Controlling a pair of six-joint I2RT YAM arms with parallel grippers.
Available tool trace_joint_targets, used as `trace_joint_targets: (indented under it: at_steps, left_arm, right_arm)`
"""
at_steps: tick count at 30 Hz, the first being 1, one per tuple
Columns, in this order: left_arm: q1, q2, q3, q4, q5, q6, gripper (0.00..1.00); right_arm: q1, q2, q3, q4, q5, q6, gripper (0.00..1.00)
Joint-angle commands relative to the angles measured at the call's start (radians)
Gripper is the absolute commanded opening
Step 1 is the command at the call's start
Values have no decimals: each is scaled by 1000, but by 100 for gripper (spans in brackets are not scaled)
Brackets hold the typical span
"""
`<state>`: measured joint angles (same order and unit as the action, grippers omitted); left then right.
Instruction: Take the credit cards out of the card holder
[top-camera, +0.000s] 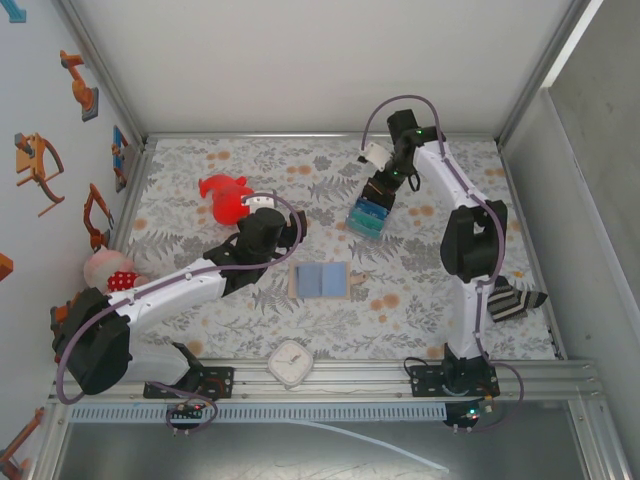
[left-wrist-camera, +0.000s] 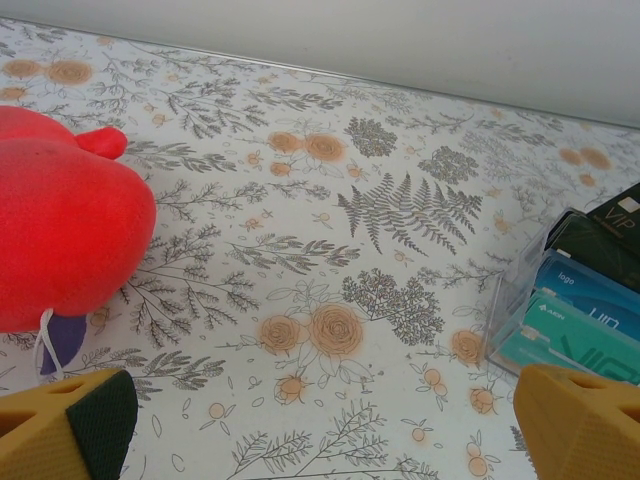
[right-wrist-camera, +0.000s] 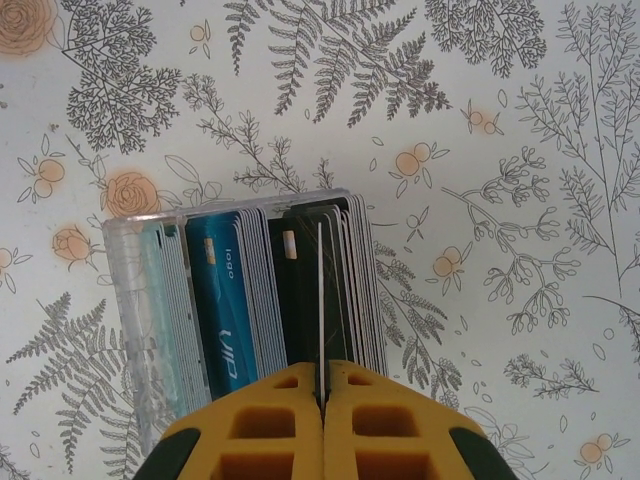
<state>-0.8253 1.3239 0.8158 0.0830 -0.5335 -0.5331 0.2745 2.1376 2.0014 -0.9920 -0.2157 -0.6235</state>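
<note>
The right gripper (right-wrist-camera: 322, 388) has its jaws clamped on a credit card (right-wrist-camera: 319, 300) edge-on in the clear box (right-wrist-camera: 120, 320), lower centre. It could snag neighbouring cards (right-wrist-camera: 225, 300) and drag the box. The left gripper (left-wrist-camera: 320, 430) has jaws apart. The card holder (top-camera: 320, 280) lies open mid-frame.

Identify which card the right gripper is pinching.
The card seen edge-on as a thin pale line, clamped in the shut right gripper, over the dark cards. The blue card and pale teal ones sit ungripped in the clear box.
</note>
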Motion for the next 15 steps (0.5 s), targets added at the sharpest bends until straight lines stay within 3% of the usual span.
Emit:
trace_joint_targets:
  at_steps: [1,15]
  left_arm:
    - [6,2,-6,18,5,10,97]
    - [11,20,3,19,12,4,97]
  right_arm:
    - [-8,34,56,-33,0,-16,0]
    - [-8,89,85,-59,15,-24,0]
